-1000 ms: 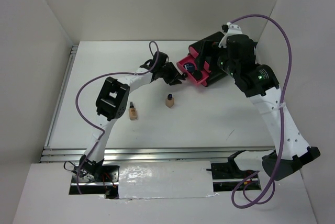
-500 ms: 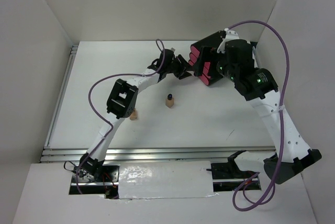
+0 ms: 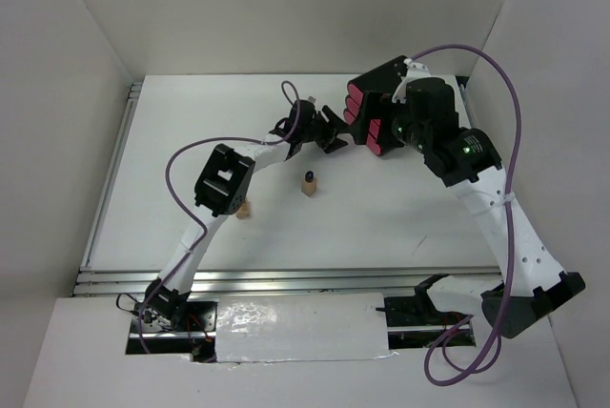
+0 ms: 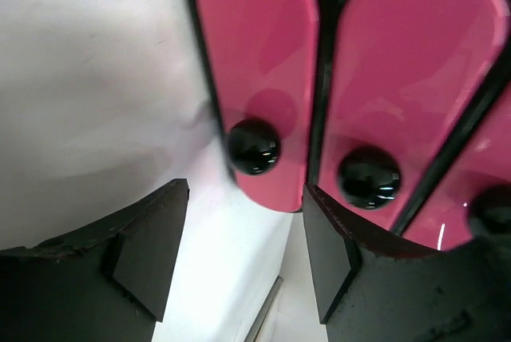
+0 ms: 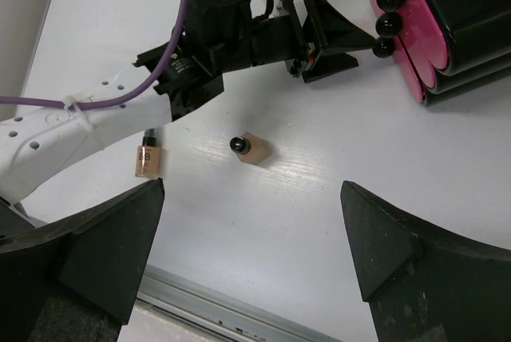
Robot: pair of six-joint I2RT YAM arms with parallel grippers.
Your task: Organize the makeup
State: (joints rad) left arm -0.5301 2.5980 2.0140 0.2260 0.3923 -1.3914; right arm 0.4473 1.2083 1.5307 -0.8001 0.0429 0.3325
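The desk [image 3: 191, 141] under me is a plain white board, and white walls [image 3: 286, 8] close it on the left, the far and the right side. Metal rails [image 3: 286, 281] run along its near edge and its left edge. A black box [image 3: 381, 79] sits near the far right corner, and its pink drawer fronts [image 4: 255, 54] look toward the middle of the desk. My left pincer [image 4: 243, 198] is just before these fronts. Its fingers are apart with nothing between them, and the round black knob [image 4: 253, 146] of one drawer is just beyond the tips. My right pincer [image 5: 252, 188] hangs high over the desk beside the box, spread wide and holding nothing. One tan bottle [image 3: 308, 184] stands near the middle of the desk with its black cap up. A second tan bottle [image 5: 148, 158] lies flat more toward the left edge, partly under my left arm.
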